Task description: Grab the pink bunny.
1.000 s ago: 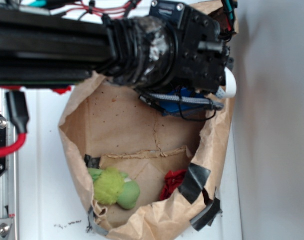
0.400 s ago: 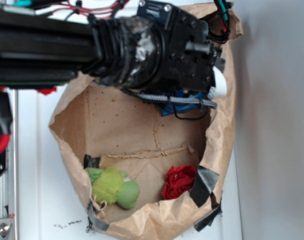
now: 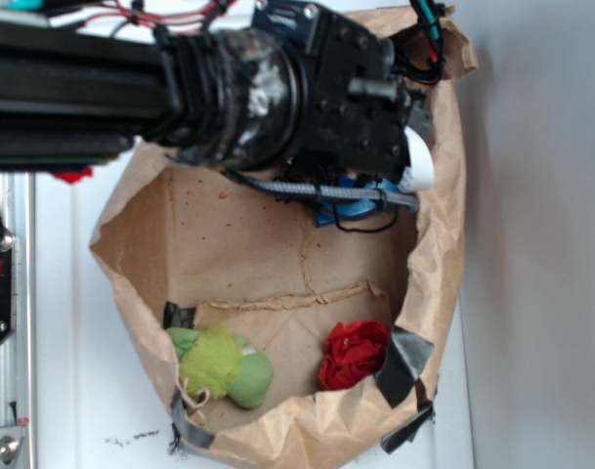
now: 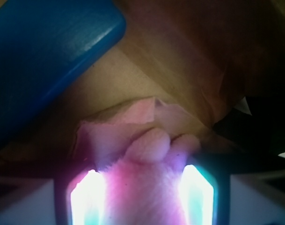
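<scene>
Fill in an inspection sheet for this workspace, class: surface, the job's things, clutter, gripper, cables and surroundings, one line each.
Surface: white tabletop carrying an open brown paper bag patched with black tape.
Job's things: pink bunny seen only in the wrist view, between the lit gripper fingers.
Clutter: lime-green plush toy and red ruffled ball on the bag floor; a blue object beside the bunny.
Gripper: gripper straddles the bunny; both fingers touch it.
Cables: braided grey cable under the wrist; red wires at the top.
Surroundings: plain grey wall on the right.
</scene>
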Controlling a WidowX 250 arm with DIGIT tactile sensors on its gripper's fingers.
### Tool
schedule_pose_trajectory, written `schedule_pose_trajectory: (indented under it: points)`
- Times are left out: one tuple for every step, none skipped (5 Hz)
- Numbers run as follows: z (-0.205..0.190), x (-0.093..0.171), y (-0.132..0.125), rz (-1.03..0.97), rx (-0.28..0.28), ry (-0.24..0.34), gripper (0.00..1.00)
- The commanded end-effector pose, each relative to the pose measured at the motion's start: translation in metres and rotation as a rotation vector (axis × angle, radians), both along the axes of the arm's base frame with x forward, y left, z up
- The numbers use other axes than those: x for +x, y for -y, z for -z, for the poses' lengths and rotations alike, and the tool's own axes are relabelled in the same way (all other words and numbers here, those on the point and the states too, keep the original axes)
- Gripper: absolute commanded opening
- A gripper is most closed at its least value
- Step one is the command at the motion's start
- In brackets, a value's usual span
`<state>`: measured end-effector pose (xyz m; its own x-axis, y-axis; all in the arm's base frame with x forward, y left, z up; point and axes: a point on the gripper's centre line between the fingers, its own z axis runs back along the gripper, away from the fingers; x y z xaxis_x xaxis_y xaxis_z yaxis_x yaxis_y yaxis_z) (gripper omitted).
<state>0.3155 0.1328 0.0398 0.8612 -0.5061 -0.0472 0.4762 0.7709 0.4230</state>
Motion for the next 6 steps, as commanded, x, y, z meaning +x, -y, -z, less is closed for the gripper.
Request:
schedule_pose_trajectory:
  points:
    - [-0.076, -0.020, 0.006, 0.056, -0.148, 0.059, 0.00]
    - [-0.103, -0.026, 0.010, 0.078, -0.217, 0.053, 0.00]
    - [-0.119, -0.028, 0.012, 0.078, -0.249, 0.051, 0.00]
    - [-0.129, -0.025, 0.014, 0.059, -0.279, 0.045, 0.00]
    - [-0.131, -0.023, 0.022, 0.004, -0.310, 0.049, 0.00]
    - [-0.136, -0.022, 0.046, -0.180, -0.417, 0.057, 0.00]
